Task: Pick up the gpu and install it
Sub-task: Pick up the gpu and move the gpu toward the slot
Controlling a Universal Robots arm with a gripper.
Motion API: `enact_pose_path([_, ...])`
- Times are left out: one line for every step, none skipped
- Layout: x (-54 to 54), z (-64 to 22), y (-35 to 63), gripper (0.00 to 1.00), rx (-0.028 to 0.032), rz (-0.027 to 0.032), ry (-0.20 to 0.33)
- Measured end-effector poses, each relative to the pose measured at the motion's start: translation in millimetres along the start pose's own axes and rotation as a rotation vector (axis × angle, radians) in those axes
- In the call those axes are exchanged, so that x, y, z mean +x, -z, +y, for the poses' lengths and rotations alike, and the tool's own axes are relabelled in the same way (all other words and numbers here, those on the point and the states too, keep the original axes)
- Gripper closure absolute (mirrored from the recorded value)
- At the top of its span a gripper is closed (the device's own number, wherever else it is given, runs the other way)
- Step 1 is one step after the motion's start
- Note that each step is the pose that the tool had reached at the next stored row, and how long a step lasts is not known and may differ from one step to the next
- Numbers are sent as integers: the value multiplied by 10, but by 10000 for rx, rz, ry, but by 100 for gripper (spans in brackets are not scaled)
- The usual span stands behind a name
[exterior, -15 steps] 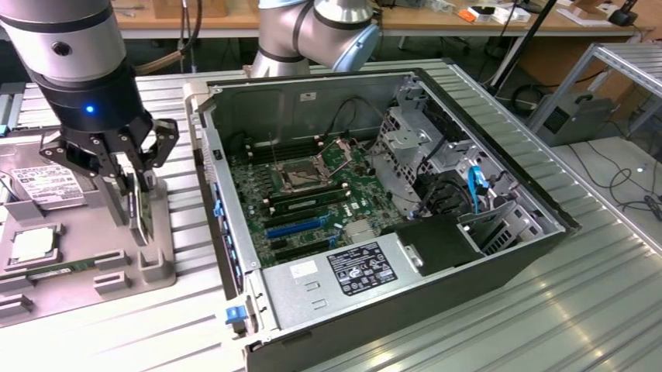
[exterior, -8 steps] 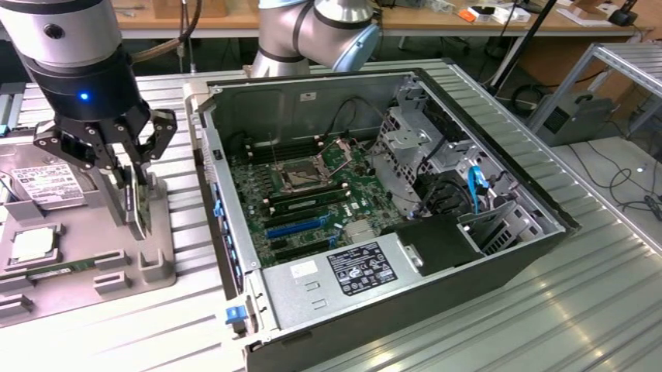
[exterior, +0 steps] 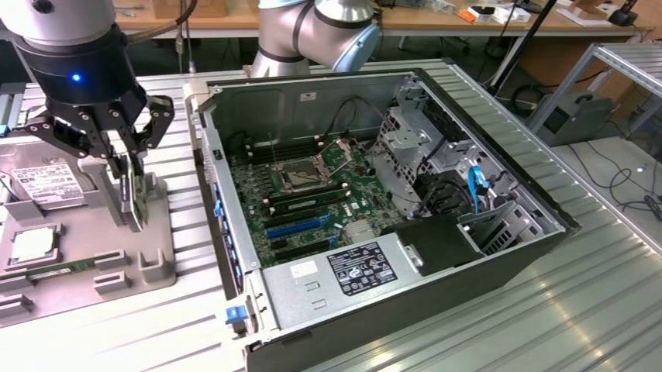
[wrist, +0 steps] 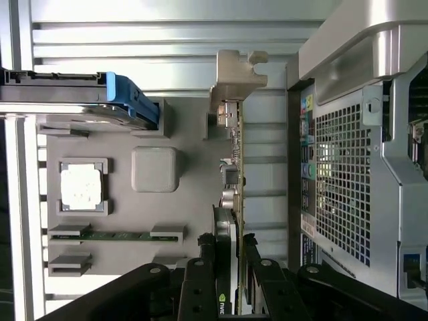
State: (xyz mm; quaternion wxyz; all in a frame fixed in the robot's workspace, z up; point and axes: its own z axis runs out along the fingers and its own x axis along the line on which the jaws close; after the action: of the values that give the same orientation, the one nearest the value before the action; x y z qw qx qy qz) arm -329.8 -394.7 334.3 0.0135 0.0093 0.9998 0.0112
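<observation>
In the upper left of the exterior view, the gripper (exterior: 122,167) is seen lowered over a grey tray (exterior: 155,256) that lies on the ribbed metal worktop (exterior: 517,325). The gpu (exterior: 132,200) is held upright on its long edge at the tray's side nearest the case (exterior: 393,209), and the gripper is closed on it, one finger pressed against each face. Whether the gpu's lower edge is seated in the tray or raised just clear of it cannot be told.

In the wrist view, the gripper (wrist: 229,267) is seen clamped around the dark end of the gpu (wrist: 234,174), and the tan edge of the card is seen running away from the fingers to its silver bracket (wrist: 233,77). The tray (wrist: 194,167) is shown beside the card, with a chip (wrist: 81,186) seated in a square pocket, a memory stick (wrist: 114,235) laid in a slot near it, and a drive (wrist: 130,100) with a blue part at the tray's far end. The perforated back of the case (wrist: 348,167) is seen on the card's other side.

In the exterior view, the case is laid open in the middle of the frame, just beside the tray, with the board (exterior: 300,194) exposed inside. The drive (exterior: 39,186) and chip (exterior: 31,245) are seen at the exterior view's left edge.
</observation>
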Motion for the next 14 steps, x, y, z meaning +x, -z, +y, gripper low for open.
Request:
enact_pose_path([-1, 0, 22, 73, 0, 0, 0])
enact_pose_path([-2, 1, 54, 73, -1, 0, 0])
enact_pose_path([-2, 2, 74, 73, -2, 0, 0])
enact_pose_path([-3, 2, 100, 73, -2, 0, 0])
enact_pose_path([-3, 3, 135, 73, -2, 0, 0])
enact_pose_path([-4, 4, 160, 73, -3, 0, 0])
enact_pose_path([-5, 4, 182, 73, -2, 0, 0])
enact_pose_path([-5, 5, 208, 73, -4, -1, 0])
enact_pose_path([-6, 5, 224, 73, -4, -1, 0])
enact_pose_path([-7, 6, 243, 73, -4, 0, 0])
enact_pose_path([-7, 6, 263, 73, -5, 0, 0])
enact_pose_path([-8, 7, 290, 73, -6, 0, 0])
enact_pose_path([-8, 7, 312, 73, -6, -1, 0])
enact_pose_path([-9, 8, 332, 73, -5, 0, 0])
